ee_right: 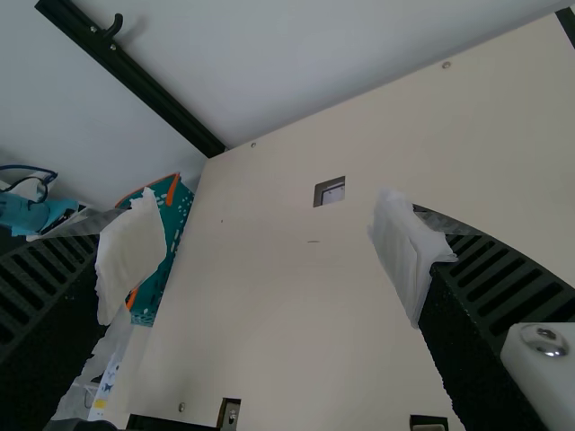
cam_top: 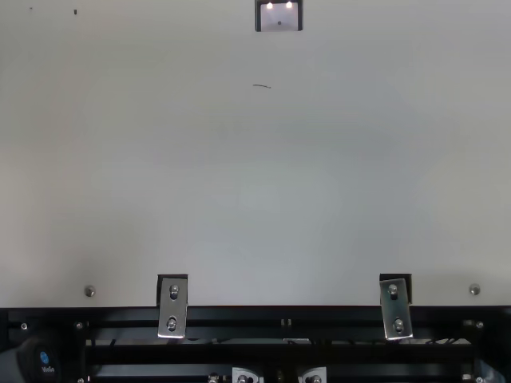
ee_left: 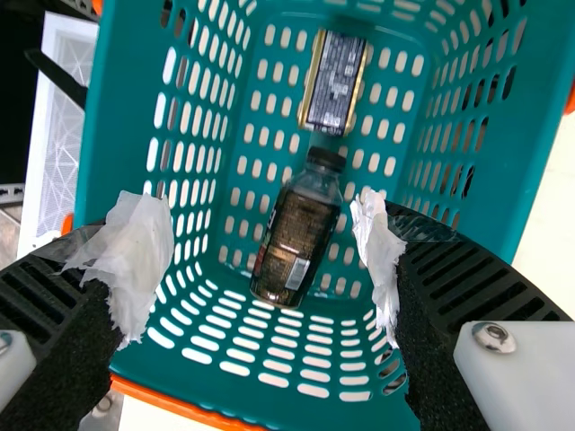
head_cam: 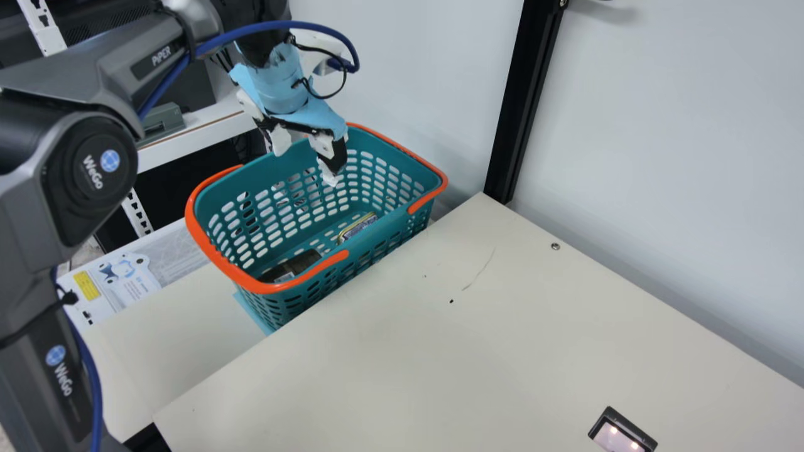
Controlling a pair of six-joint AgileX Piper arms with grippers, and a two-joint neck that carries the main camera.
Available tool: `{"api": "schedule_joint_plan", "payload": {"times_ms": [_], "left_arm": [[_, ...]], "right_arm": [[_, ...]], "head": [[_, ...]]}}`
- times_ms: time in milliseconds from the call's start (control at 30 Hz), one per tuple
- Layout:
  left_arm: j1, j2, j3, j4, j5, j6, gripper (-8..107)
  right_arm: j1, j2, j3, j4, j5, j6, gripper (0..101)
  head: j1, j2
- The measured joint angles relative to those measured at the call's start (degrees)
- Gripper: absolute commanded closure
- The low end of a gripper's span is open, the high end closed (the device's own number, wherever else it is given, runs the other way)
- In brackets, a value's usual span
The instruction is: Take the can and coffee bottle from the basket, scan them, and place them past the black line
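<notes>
1. The left gripper (head_cam: 306, 159) is spread wide over the teal slotted plastic basket with orange handles (ee_left: 121, 135); its fingers, tipped with white wrapping, stand well apart above the contents.
2. On the basket floor lie both items: the clear bottle with black cap and dark label (ee_left: 298, 233), and the gold-edged can with dark printed side (ee_left: 335, 83), on its side near the bottle's cap. Whether those two touch, I cannot tell.
3. The right gripper (ee_right: 268, 256) is also wide, above the cream table (ee_right: 260, 332).
4. In the main view, the basket's near side partly hides bottle and can; the frame's lower edge cuts the black-framed scanner (head_cam: 619, 433).
</notes>
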Motion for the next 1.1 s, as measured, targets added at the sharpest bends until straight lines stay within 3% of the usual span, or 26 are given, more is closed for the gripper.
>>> {"api": "schedule_joint_plan", "payload": {"times_ms": [267, 567, 1100], "left_arm": [[-0.11, 0.36, 0.11, 0.12, -0.44, 0.20, 9], [1.24, 6.06, 0.78, -1.41, -1.17, 3.22, 9], [2.35, 21.46, -6.21, -5.58, -7.51, 15.74, 9]], "right_arm": [[0.00, 0.00, 0.00, 0.00, 0.00, 0.00, 0], [0.00, 0.00, 0.00, 0.00, 0.00, 0.00, 0], [0.00, 0.00, 0.00, 0.00, 0.00, 0.00, 0]], "head": [[-0.29, 0.00], [-0.29, 0.00], [-0.29, 0.00]]}}
